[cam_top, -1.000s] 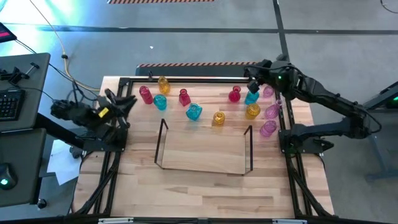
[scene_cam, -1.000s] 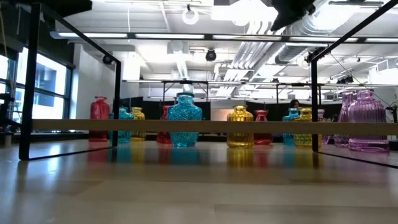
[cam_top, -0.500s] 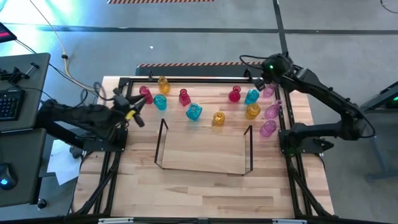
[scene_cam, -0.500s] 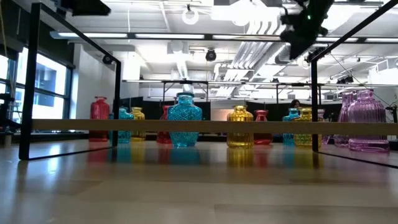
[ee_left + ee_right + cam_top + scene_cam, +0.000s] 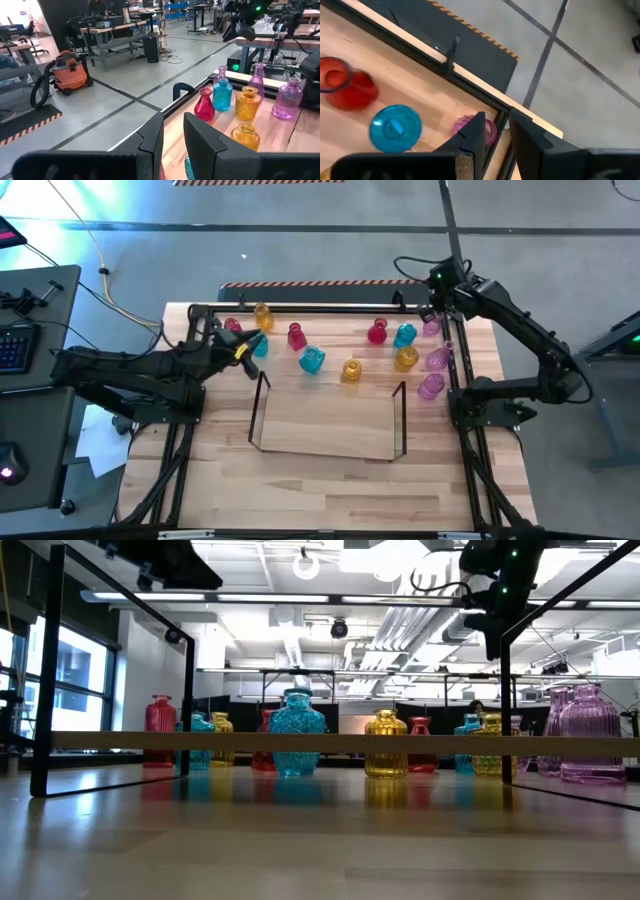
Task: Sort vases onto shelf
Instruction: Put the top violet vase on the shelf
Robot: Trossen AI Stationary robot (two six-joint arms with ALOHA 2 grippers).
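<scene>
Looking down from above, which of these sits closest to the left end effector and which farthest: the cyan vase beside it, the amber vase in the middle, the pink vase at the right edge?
1. Cyan vase, right beside the left end effector.
2. Amber vase, mid-table.
3. Pink vase, far right.

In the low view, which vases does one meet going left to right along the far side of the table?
Red vase → big cyan vase → amber vase → small red vase → large pink vase. The vases that overlap others between these are left out.
</scene>
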